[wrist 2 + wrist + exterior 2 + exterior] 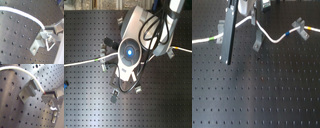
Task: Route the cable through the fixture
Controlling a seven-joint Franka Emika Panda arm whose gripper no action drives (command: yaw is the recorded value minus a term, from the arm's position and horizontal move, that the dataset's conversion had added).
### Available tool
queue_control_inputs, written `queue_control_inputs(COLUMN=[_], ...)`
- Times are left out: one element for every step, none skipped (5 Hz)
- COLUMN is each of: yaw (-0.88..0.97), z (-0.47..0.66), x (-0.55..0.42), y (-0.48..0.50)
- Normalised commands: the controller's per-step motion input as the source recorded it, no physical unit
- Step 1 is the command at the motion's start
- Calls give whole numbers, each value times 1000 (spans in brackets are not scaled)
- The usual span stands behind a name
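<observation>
The white cable (274,39) crosses the black perforated board from the first exterior view's left edge, rises to my gripper (253,19) at the top, then sags and climbs toward the right. Directly under the gripper leans the fixture (257,39), a narrow grey clip. In both wrist views the fingers (51,93) (51,30) are shut on the cable (37,83) (30,16), close beside the grey fixture (28,92) (37,44). The cable passes by the clip's top; whether it sits in the fork I cannot tell. In the second exterior view the arm hides the gripper.
A long dark upright bar (228,37) stands just left of the gripper in the first exterior view. A wing-shaped grey clip (298,23) holds the cable at the right, near its blue and yellow bands (306,29). Small clips (115,95) lie near the arm.
</observation>
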Motion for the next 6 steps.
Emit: queue_control_inputs(yaw=[0, 0, 74, 94, 60, 123], z=[363, 26, 349, 309, -1, 59], x=[-110, 1, -208, -166, -27, 164], y=[-142, 1, 42, 91, 73, 295])
